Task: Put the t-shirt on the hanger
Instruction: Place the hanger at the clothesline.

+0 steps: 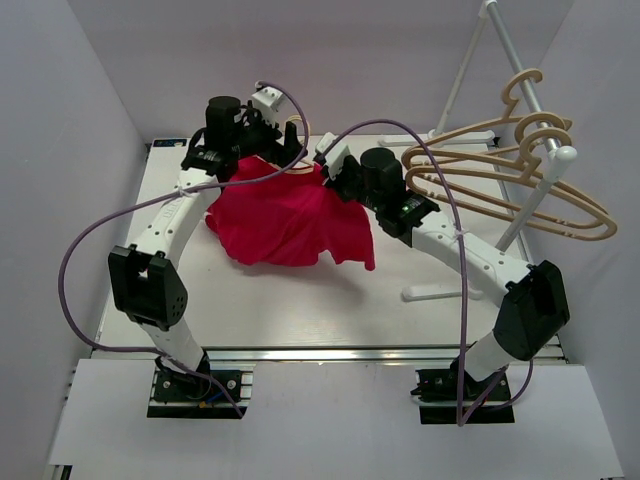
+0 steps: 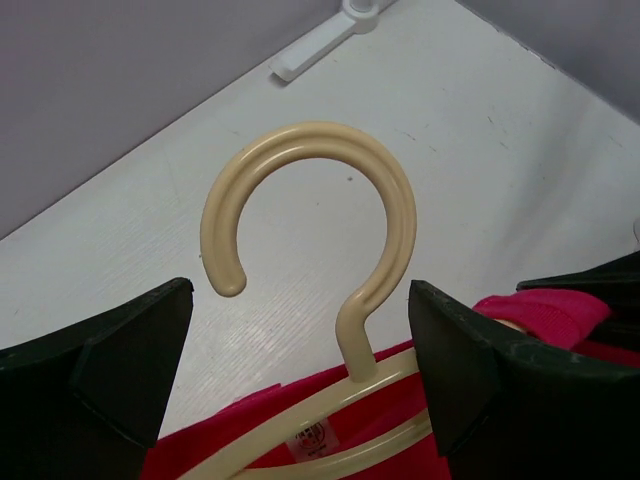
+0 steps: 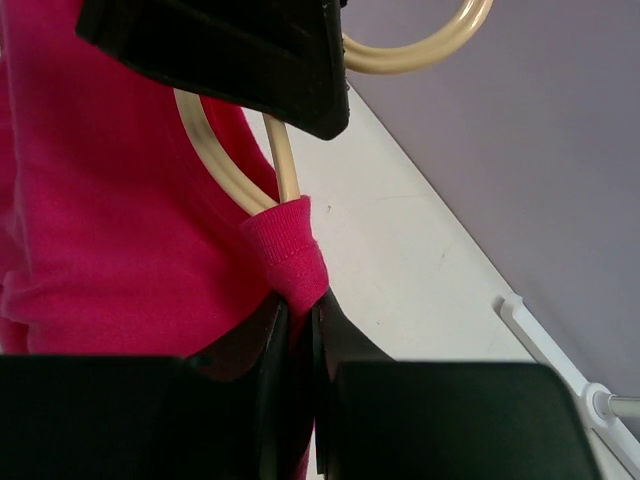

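Tan hanger (image 2: 386, 200) between spread left gripper (image 2: 300, 305) | t-shirt (image 3: 120, 230) pinched in right gripper (image 3: 300, 312)

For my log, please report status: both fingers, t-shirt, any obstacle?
Left fingers open around hanger hook. Right fingers shut on t-shirt collar. Hook sticks out of neck. No obstacle seen.
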Motion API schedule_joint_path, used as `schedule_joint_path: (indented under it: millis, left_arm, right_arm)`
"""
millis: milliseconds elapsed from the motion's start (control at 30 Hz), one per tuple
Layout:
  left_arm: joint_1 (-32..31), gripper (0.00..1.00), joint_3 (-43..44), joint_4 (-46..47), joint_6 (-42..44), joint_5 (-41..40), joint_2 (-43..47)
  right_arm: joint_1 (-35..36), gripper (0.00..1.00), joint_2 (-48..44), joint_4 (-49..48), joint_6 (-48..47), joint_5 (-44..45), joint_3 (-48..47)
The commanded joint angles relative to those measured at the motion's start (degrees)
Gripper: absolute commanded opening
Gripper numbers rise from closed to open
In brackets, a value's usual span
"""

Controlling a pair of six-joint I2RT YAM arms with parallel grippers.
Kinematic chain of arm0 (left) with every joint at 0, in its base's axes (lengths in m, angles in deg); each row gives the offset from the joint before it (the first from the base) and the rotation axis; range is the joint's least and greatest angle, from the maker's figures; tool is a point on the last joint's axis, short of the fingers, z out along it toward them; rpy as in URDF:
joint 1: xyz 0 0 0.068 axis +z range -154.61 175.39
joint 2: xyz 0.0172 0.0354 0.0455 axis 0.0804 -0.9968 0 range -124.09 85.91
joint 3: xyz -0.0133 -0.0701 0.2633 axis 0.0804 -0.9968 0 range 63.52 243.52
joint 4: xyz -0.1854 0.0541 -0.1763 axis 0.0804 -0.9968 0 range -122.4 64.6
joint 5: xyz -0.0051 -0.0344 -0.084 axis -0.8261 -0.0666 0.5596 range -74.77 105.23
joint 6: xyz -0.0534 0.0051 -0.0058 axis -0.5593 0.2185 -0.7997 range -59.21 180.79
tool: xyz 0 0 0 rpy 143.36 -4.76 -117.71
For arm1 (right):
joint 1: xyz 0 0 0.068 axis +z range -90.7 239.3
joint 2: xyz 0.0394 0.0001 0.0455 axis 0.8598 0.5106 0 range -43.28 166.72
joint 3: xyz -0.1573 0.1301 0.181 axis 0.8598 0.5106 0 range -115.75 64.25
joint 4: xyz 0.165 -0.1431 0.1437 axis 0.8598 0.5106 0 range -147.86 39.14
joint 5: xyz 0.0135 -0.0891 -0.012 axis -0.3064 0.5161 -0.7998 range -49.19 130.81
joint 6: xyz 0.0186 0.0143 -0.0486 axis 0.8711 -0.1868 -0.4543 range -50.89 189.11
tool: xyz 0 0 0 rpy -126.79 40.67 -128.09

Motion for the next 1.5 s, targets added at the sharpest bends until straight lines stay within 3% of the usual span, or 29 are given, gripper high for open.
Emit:
schedule_joint_path:
  millis: [0,167,300,400,633,700,767,800,900,933,1100,1233,1333,1467]
  left_arm:
    - [-1.4,0.98,-2.4,3.4,-4.9,-6.8,5.4]
    - [-5.1,0.95,-7.8,8.3,-5.5,-15.5,6.8]
    - [-6.9,0.73,-8.3,9.7,-5.8,-19.5,6.0]
    - [-7.6,0.68,-9.1,10.7,-5.8,-19.7,5.7]
    - [-10.1,0.32,-11.0,12.1,-4.5,-24.0,6.2]
    - [-10.4,0.11,-11.8,14.2,-4.4,-25.5,7.5]
    - [-10.4,0.0,-13.3,15.9,-4.3,-26.6,9.2]
    - [-10.4,0.0,-14.0,17.4,-3.9,-27.8,9.8]
    - [-10.4,0.0,-17.1,22.3,-1.5,-28.0,12.9]
    - [-10.4,0.0,-18.3,25.7,0.1,-27.9,13.9]
    - [-10.4,0.0,-25.3,35.5,6.1,-25.6,21.1]
    - [-10.3,0.0,-27.1,36.1,15.0,-19.1,25.7]
    - [-10.3,0.0,-23.8,30.4,21.2,-16.4,27.8]
    - [-9.7,0.0,-17.1,17.3,27.5,-9.3,29.0]
  right_arm:
    - [-0.2,0.0,-2.7,-6.4,1.2,2.0,-0.1]
    - [-0.2,0.0,-4.6,-6.1,0.5,-0.4,2.0]
    - [0.0,0.0,-6.1,-6.4,0.4,-1.7,3.9]
    - [0.6,0.0,-6.4,-7.1,0.3,-1.3,4.8]
    - [1.4,0.0,-5.3,-7.4,1.9,3.1,4.4]
    - [1.5,0.0,-5.4,-6.1,3.6,3.3,4.1]
    - [1.5,0.2,-6.4,-5.3,6.2,3.6,4.1]
    - [1.6,0.27,-7.0,-4.6,7.1,3.6,3.9]
    - [1.6,0.68,-9.3,-2.0,9.0,1.1,3.3]
    - [1.6,0.89,-10.0,-0.8,9.2,0.6,3.0]
    - [1.6,0.89,-14.8,3.3,11.0,-0.2,1.1]
    - [1.5,0.89,-16.1,8.8,9.9,5.0,-0.1]
    - [1.3,0.89,-16.5,11.8,8.0,7.8,-1.8]
    - [-0.7,0.89,-16.6,14.0,4.0,4.6,-3.4]
